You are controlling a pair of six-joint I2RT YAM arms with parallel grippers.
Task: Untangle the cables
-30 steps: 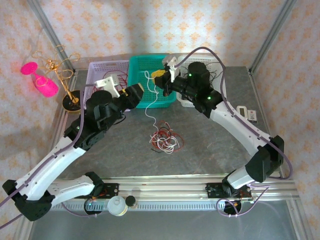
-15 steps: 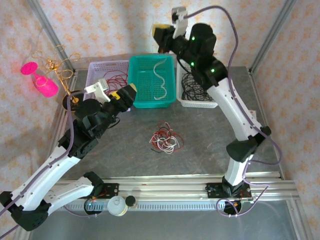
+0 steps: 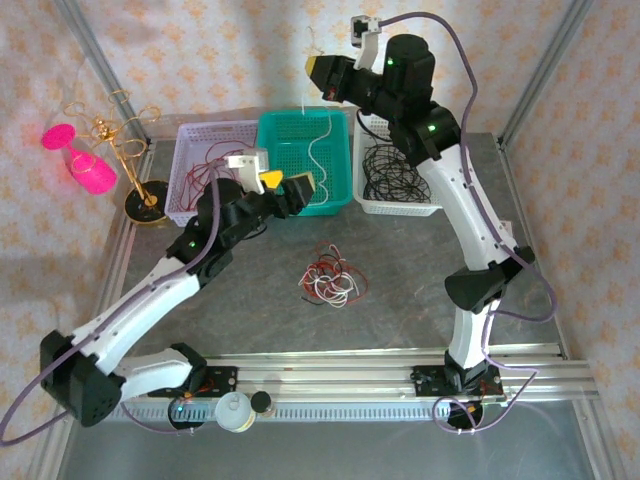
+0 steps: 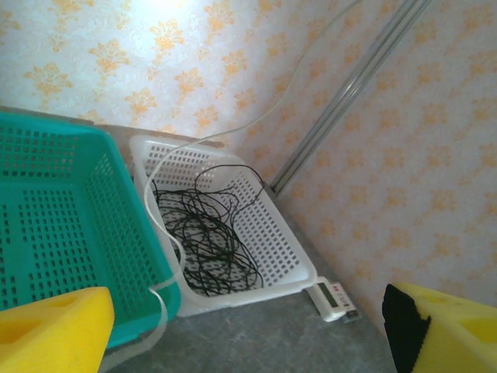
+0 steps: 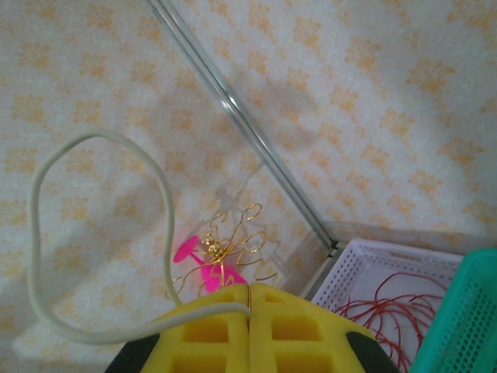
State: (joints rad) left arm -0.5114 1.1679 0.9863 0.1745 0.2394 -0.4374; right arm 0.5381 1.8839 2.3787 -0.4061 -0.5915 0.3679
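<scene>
Mid-table, on grey table top [image 3: 420, 290]: knot of cables [image 3: 333, 278], thin red, white & blk strands, lying loose, apart from both claws. Nearer one: left claw [image 3: 285, 184], up and left of knot, at near rim of teal basket [image 3: 345, 160]. Right claw [image 3: 322, 67] well apart from knot, high over far end of teal basket, in front of wallpaper.

Separate from knot: one white cable [image 3: 320, 140], hanging from right claw down into teal basket.

Left arm: low, stretched fwd and rightward from near-left base, wrist pointing twd baskets. Right arm: near upright from near-right base, elbow at R side, forearm leaning back and left, wrist bent left at top.

Left claw: yellow pads [image 4: 46, 330] spread wide, in open air. Thru gap in wrist view: white basket [image 4: 287, 249] w/ black cables [image 4: 210, 249], teal basket to its left, white cable over teal rim.

Right claw: pads [image 5: 217, 326] pressed together, pinching white cable at seam. In wrist view, cable exits left, then loops up and over.

Further out: lavender basket [image 3: 190, 135] w/ red cables [image 3: 205, 170], left of teal. Gold wire stand [image 3: 125, 150] w/ pink cups [image 3: 92, 170], far left. Small white device [image 4: 334, 299] on table just beside white basket.
</scene>
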